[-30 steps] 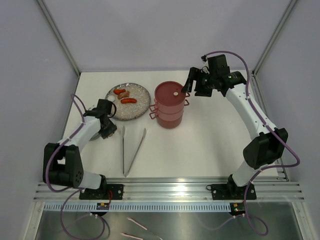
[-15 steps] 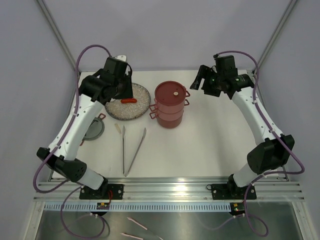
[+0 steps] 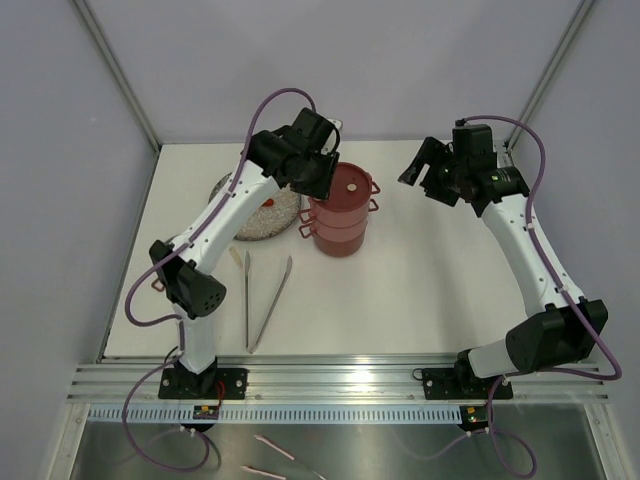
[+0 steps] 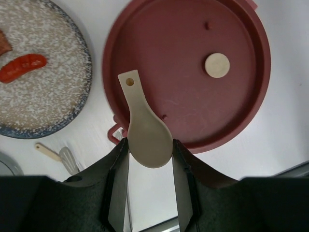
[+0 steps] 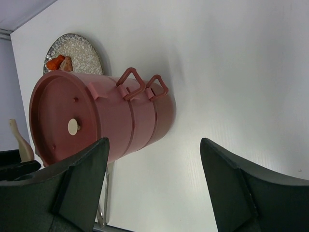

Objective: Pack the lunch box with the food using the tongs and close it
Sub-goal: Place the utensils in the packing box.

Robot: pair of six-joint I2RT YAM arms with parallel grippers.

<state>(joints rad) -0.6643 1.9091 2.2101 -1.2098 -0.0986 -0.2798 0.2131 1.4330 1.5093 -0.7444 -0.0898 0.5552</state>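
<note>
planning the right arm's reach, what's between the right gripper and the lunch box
Only bare table lies between the right gripper and the lunch box. The top view and the right wrist view both show it.

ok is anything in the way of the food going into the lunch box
Yes: the red lid sits on top of the stacked lunch box, closing it. The left gripper also holds a beige spoon over that lid.
</note>
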